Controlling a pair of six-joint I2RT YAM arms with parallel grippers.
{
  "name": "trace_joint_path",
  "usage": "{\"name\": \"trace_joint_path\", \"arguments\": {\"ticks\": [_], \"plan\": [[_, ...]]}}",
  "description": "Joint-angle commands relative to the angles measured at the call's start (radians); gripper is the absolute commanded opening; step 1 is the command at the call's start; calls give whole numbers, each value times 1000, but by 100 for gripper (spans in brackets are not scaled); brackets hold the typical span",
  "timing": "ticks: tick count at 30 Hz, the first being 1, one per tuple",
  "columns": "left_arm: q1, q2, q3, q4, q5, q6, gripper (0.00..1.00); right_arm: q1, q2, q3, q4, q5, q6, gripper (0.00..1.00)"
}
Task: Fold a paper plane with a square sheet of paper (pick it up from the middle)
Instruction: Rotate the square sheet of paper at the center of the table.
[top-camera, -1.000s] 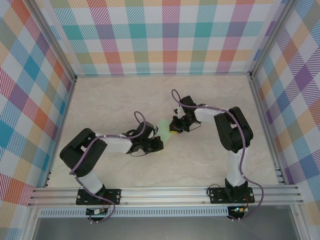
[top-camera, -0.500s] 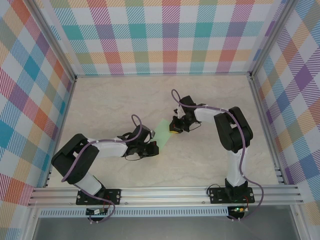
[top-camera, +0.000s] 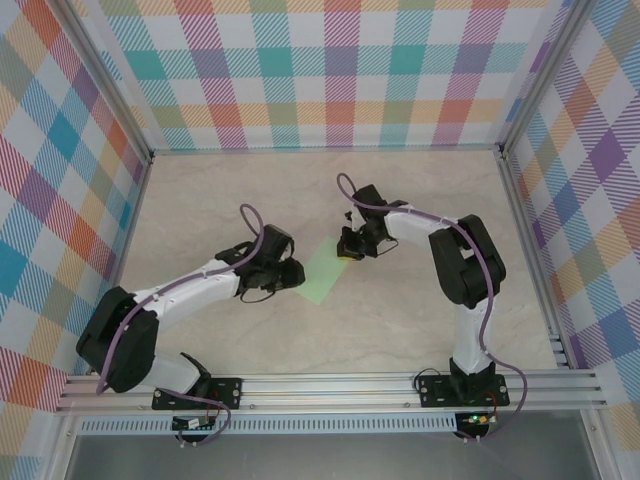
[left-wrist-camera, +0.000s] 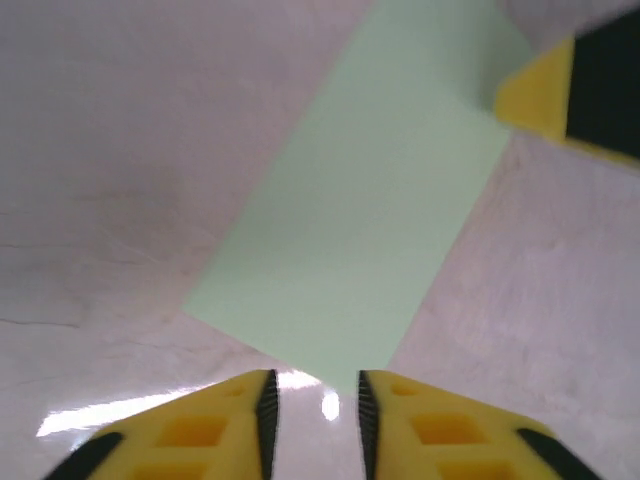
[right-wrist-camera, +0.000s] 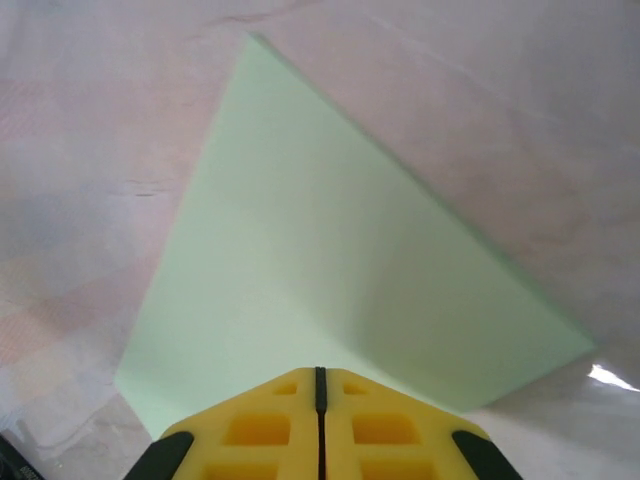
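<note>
Left gripper (left-wrist-camera: 315, 388): yellow fingers (left-wrist-camera: 200, 430) stood apart by a narrow gap, nothing between them. The near corner of the sheet of paper (left-wrist-camera: 360, 220) lay just ahead of the gap; contact with the tips could not be told.

Right gripper (right-wrist-camera: 320, 375): fingers pressed together with no gap, closed on nothing, over the near edge of the sheet (right-wrist-camera: 330, 260). The paper ran out from under the tips, its right-hand edge lifted slightly off the surface with a shadow beneath.

Left wrist view: the sheet appeared as a pale green oblong, longer than wide, with one of the right gripper's fingers (left-wrist-camera: 545, 95) at its far corner.

Top view: the sheet (top-camera: 322, 272) lay near the middle of the marbled table (top-camera: 400, 330), set diagonally between the left gripper (top-camera: 297, 275) at its lower-left end and the right gripper (top-camera: 347, 250) at its upper-right end.

Surroundings: checked walls (top-camera: 320, 70) on three sides, an aluminium rail (top-camera: 330, 385) along the near edge by the arm bases.
</note>
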Motion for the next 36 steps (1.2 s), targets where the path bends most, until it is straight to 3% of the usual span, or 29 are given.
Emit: {"name": "trace_joint_path", "arguments": {"ticks": [1,9,20,28,36], "plan": [[86,-23,-18,-111,-112,-73,40,91,-36,65,-46,63,35,9],[234,-70,-106,-105,-89,-123,62,214,93,214,-92,108,89,11],[289,-119,-136,-146,-143,-125,88,280,172,268,-153,108,91,11],[304,-131,-136,-154,-171,-110,99,318,190,240,-202,105,48,11],[307,-116,-131,-150,-130,-96,100,330,80,39,-261,121,-86,7]]}}
